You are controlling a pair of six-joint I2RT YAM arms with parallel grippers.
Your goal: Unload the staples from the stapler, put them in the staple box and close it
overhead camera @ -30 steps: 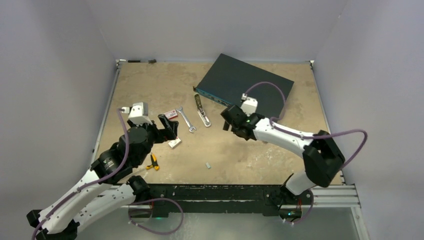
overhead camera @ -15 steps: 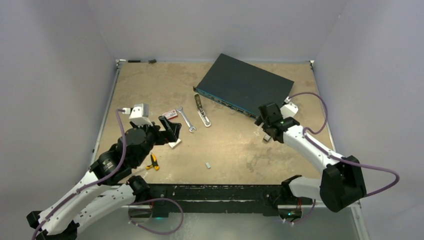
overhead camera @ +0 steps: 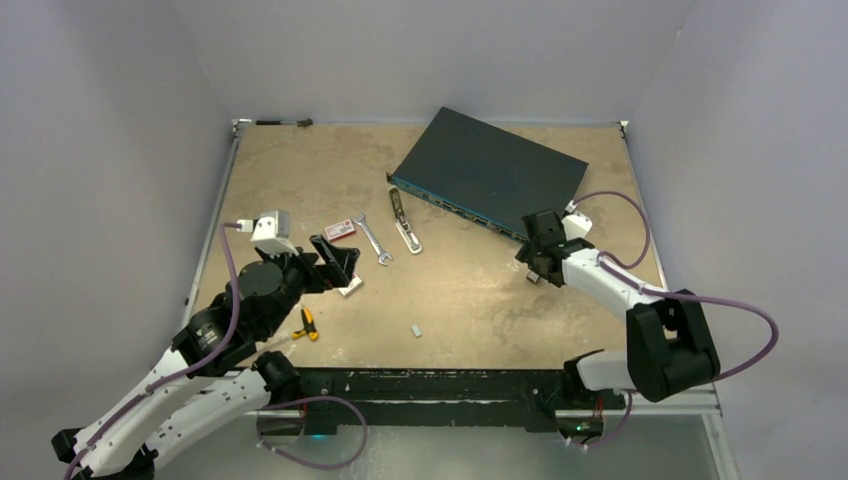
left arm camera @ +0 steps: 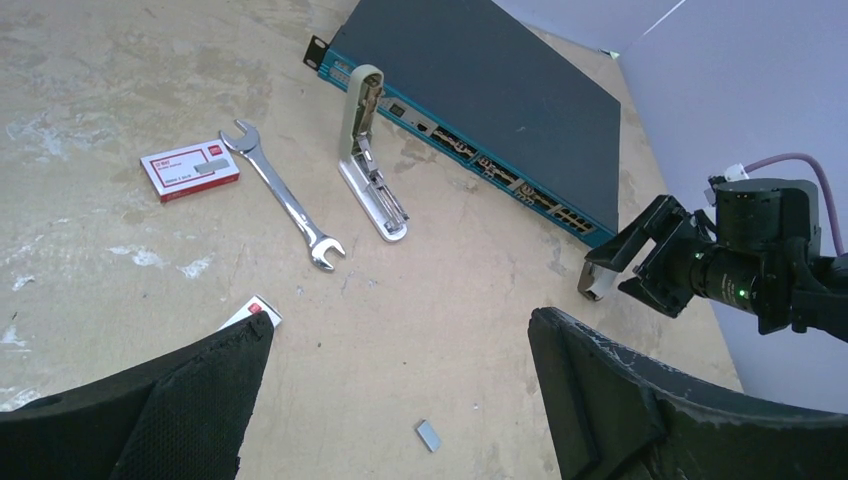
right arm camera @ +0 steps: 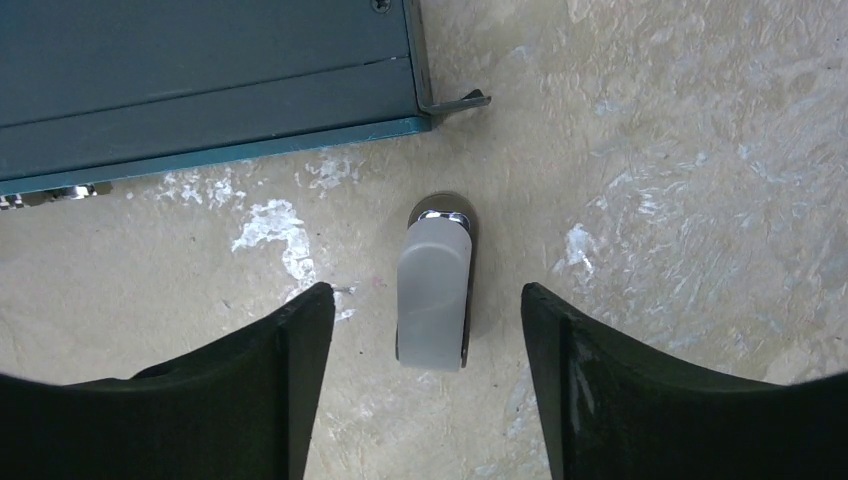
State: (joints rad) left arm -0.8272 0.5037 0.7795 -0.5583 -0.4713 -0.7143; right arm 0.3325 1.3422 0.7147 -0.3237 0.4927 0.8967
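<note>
Looks like the approach step, with the stapler (overhead camera: pixel 405 225) hinged open on the desk (overhead camera: pixel 460 300) beside the wrench (left arm camera: pixel 285 195), untouched. Hovers with right claw (overhead camera: pixel 533 270) apart astride a small grey piece (right arm camera: pixel 433 280), left claw (left arm camera: pixel 400 330) spread and empty. Calls next for closing the right claw on the grey piece.

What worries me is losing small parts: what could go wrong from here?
The right hand straddles a small grey piece without touching; closing could pinch it askew and flick it away. The network switch corner sits close by, so the hand might bump it. The stapler stands open and unheld, easy to knock over.
</note>
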